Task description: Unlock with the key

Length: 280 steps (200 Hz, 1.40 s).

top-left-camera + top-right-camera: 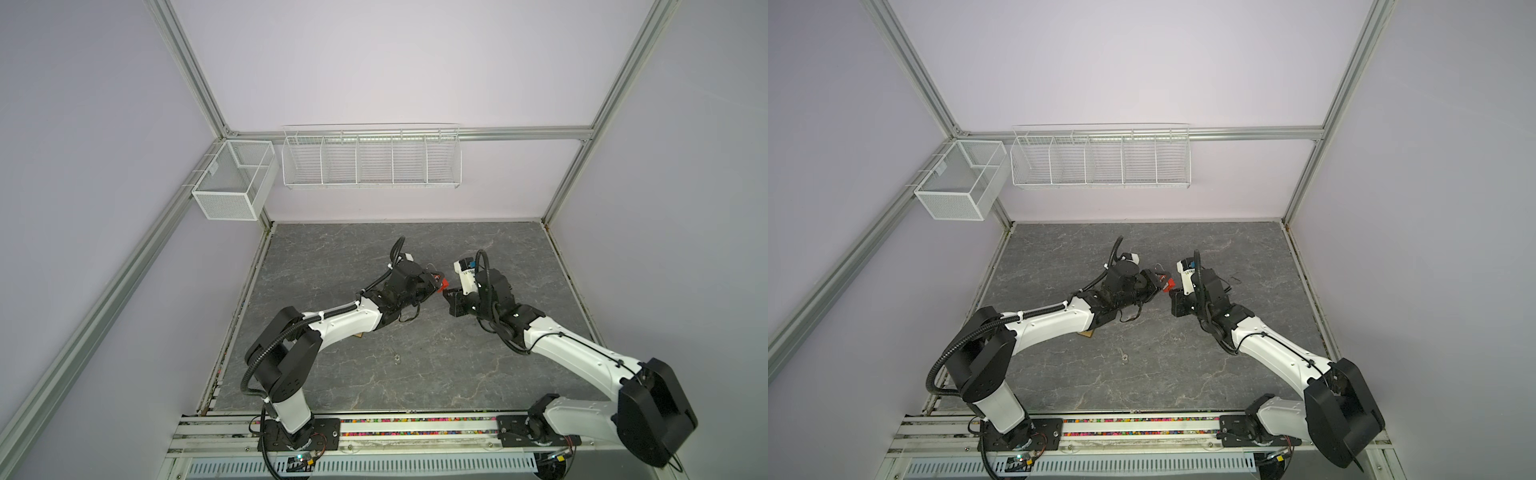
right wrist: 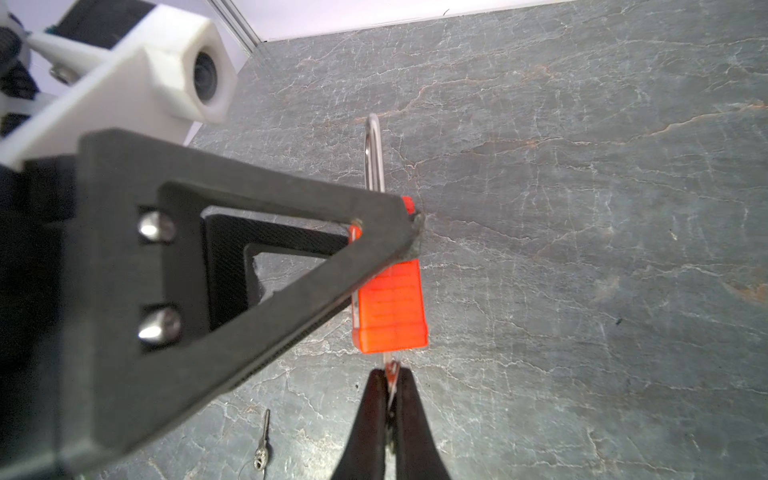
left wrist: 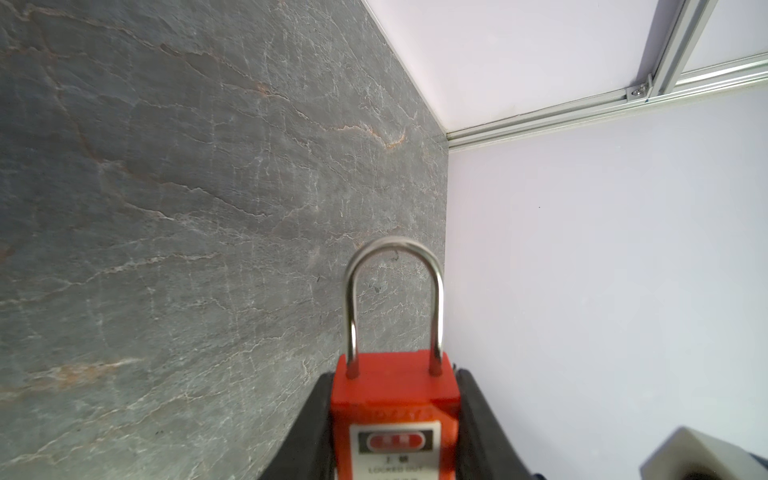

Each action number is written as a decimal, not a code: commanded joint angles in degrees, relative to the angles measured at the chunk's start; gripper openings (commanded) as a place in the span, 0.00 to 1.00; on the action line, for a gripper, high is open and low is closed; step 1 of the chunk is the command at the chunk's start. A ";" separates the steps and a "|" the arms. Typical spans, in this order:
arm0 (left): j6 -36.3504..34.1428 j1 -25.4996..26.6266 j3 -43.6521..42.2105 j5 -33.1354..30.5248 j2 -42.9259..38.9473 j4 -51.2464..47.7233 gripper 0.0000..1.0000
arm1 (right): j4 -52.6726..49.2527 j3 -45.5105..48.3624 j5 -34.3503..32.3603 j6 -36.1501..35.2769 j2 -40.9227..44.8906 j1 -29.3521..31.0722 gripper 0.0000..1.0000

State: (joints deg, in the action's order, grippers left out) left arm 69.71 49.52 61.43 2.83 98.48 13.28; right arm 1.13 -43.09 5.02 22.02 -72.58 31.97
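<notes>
place: robot lab cell | cues: aluminium frame (image 1: 519, 134), wire baskets (image 1: 371, 160), stone-look tabletop (image 1: 332, 249)

A grey, veined stone-look table (image 1: 436, 374) lay inside a booth with lilac walls (image 1: 374, 62) and aluminium rails (image 1: 519, 134). At 12 o'clock a white wire rack (image 1: 371, 164) with five compartments hung on the back wall. At 10 o'clock a white mesh basket (image 1: 224, 203) hung from the side rail. A slotted grey strip (image 1: 374, 463) ran along 6 o'clock.
</notes>
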 commanded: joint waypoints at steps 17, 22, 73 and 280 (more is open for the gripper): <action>-5.25 4.55 -4.06 7.38 -2.02 -2.00 0.00 | 20.66 -1.85 11.53 8.70 -1.84 -6.72 0.06; -5.81 4.57 -4.48 7.09 -2.34 -1.44 0.00 | 21.70 -1.59 12.96 9.55 -1.95 -7.20 0.06; -9.69 2.85 -9.74 7.89 -3.68 10.46 0.00 | 36.76 2.00 25.67 19.33 -4.26 -8.76 0.06; -10.74 -6.27 -16.96 34.14 3.72 59.27 0.00 | 80.88 5.87 34.84 44.86 -18.14 -10.70 0.06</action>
State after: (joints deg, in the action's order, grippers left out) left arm 54.92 41.32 46.06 18.50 97.30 64.27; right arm 71.61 -35.20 44.88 62.52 -90.45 21.37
